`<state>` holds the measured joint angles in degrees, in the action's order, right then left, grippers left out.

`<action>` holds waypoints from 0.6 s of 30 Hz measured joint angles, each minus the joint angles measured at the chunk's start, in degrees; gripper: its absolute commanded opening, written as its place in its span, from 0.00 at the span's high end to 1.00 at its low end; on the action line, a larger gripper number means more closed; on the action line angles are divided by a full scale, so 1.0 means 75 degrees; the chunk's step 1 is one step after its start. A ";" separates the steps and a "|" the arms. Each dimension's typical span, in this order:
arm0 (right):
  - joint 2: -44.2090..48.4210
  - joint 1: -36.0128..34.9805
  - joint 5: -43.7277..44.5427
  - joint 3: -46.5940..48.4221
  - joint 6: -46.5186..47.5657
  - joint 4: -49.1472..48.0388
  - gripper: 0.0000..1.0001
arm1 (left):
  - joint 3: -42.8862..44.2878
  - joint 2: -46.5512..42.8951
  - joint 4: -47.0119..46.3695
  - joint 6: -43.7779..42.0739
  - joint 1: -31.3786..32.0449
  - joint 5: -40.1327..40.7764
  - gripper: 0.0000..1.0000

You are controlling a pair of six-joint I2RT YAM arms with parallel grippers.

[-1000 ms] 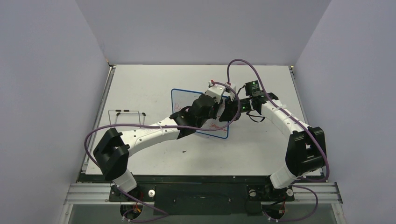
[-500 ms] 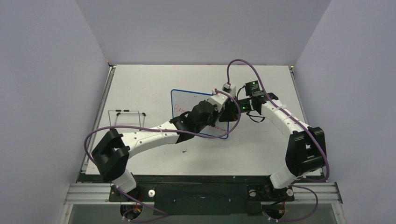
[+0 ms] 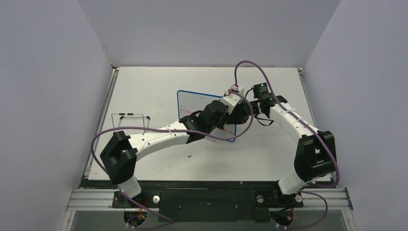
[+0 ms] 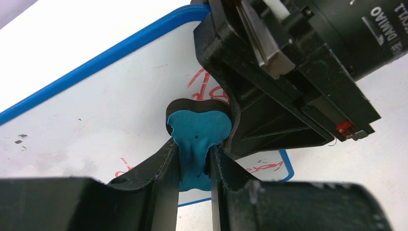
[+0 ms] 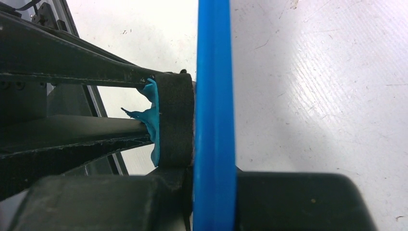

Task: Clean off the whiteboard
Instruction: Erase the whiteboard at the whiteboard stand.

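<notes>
Blue-rimmed and white, the whiteboard (image 3: 190, 102) stands raised on edge, or close to it, over the middle of the table (image 3: 154, 79), a little right of centre. As far as the top view shows, its long axis runs across the table from left to right. Its written face is turned toward the near side and the left arm. The right wrist view meets it edge-on: the rim is a straight blue band up the middle of the picture, with table surface on either side. I cannot tell whether the lower edge rests on the table.

The right gripper (image 5: 213, 192) is pressed together on the board's right-hand edge, one finger on each face with the rim between them. The left gripper (image 4: 195, 151) is drawn in only partway. Its two black fingers (image 4: 155, 173) pinch the narrow waist of the eraser (image 4: 199, 126), which has a blue body and a black pad. The pad lies flat against the written face, just beside the right gripper's finger.

Red writing (image 4: 204, 82) shows in broken strokes above the eraser and again near the board's lower right corner, but no word can be read. Faint grey smudges mark the face further left. From above, the left arm's wrist and its purple cable cover both grippers' fingertips and the eraser — only the board's left part and its lower right corner, both with a few red strokes, are in plain sight.
</notes>
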<state>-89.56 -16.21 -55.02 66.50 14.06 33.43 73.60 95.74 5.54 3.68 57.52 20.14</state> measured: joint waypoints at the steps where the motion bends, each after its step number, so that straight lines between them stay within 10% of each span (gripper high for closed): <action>1: 0.0000 0.0003 0.0009 0.0000 0.0000 -0.0017 1.00 | 0.0061 0.0020 0.0079 0.0006 -0.0012 0.0000 1.00; 18: 0.0000 0.0003 0.0052 0.0000 -0.0050 -0.0087 1.00 | 0.0624 0.0111 0.0274 0.0641 -0.0280 0.0006 1.00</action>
<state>-89.56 -16.19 -54.63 66.50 13.69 32.77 78.28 96.57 7.60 8.49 55.42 20.18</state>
